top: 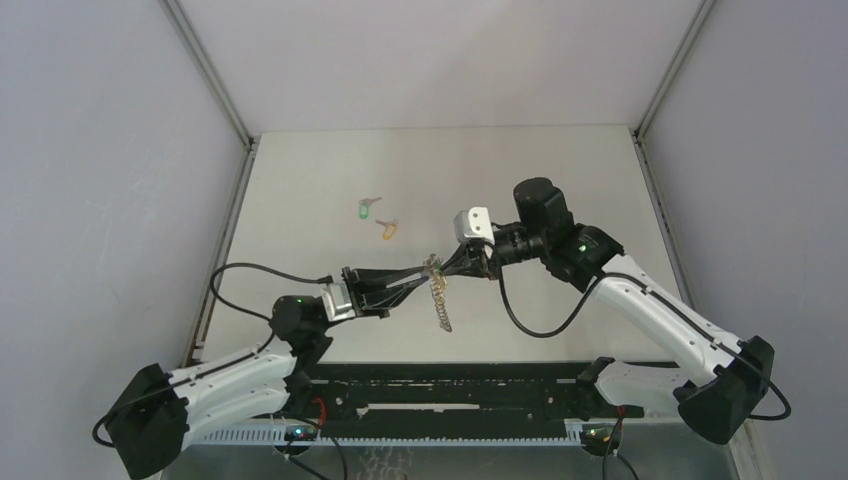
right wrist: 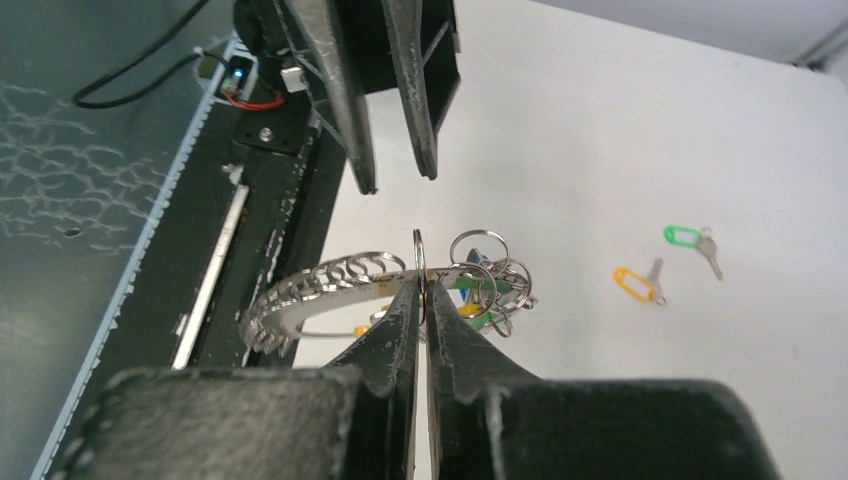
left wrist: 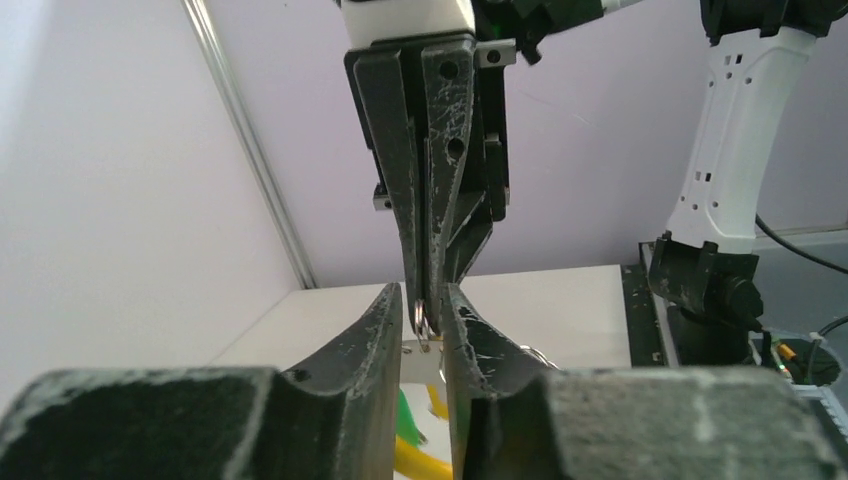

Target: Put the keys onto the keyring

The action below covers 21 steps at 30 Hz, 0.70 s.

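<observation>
Right gripper (right wrist: 422, 295) fills the bottom of its own wrist view, jaws fully closed and pinching a thin silver split ring (right wrist: 418, 258) that stands upright, edge-on, between the tips. That ring sits against the silvery-grey chain-loop keyring (right wrist: 320, 285), which curves off to the left of the fingers, with a cluster of more silver split rings (right wrist: 492, 268) just right of them. Bits of green and yellow plastic show inside the cluster. Left gripper (right wrist: 398, 180) comes in from the top of that view with its jaws slightly apart and nothing between them, tips close to the pinched ring but not touching it. The left wrist view matches: the left fingers (left wrist: 375, 330) flank the right gripper's closed tips with a gap on each side. From the top camera both grippers meet nose to nose over the near-middle of the white table (top: 560, 180), and the keyring hangs down from that point toward the arm bases. Its low end hangs clear of the table. A small silver key with a green oval plastic tag (top: 367, 208) and a small silver key with a yellow-orange oval plastic tag (top: 388, 229) lie flat on the table, near each other, apart from both grippers on the far-left side.
</observation>
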Available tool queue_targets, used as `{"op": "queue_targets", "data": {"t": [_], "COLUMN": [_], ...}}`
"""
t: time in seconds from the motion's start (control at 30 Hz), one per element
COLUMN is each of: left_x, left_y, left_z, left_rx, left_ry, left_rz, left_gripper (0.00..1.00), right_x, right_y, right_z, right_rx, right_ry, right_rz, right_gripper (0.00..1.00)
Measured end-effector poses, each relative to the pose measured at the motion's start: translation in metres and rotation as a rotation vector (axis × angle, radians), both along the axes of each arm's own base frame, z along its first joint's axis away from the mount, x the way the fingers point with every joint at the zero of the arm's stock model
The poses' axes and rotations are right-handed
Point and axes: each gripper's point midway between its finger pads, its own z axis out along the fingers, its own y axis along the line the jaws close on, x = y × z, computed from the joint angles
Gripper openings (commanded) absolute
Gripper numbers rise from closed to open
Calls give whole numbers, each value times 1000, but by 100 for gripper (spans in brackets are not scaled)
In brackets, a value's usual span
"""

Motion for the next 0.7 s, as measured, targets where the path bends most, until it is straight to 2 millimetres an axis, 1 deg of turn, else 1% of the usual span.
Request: {"op": "queue_targets", "data": {"t": [0.07, 0.13, 0.27, 0.33, 0.43, 0.6, 0.7], "left_x": [0, 2, 8, 11, 13, 15, 16], "left_y": [3, 4, 0, -3, -5, -7, -7], "left_z": [0, -6, -30, -40, -47, -45, -48], "left_rx": [14, 50, 145, 186, 219, 236, 248], "left_ry": [-8, -3, 35, 55, 74, 71, 74], "left_rz": [18, 37, 57, 59, 56, 62, 67], "left_gripper": [34, 37, 41, 42, 43, 44, 44], "right_x": [2, 1, 3, 7, 11, 18, 18], "right_y": [-2, -4, -3, -1, -1, -7, -11], "right_z": [1, 5, 13, 12, -1, -27, -36], "right_rx": [-45, -90, -182, -242, -345, -500, -554], "right_ry": [-25, -59, -137, -169, -182, -183, -187], "right_rz": [-33, -58, -97, -114, -133, -158, -163], "right_gripper": [0, 0, 0, 0, 0, 0, 0]}}
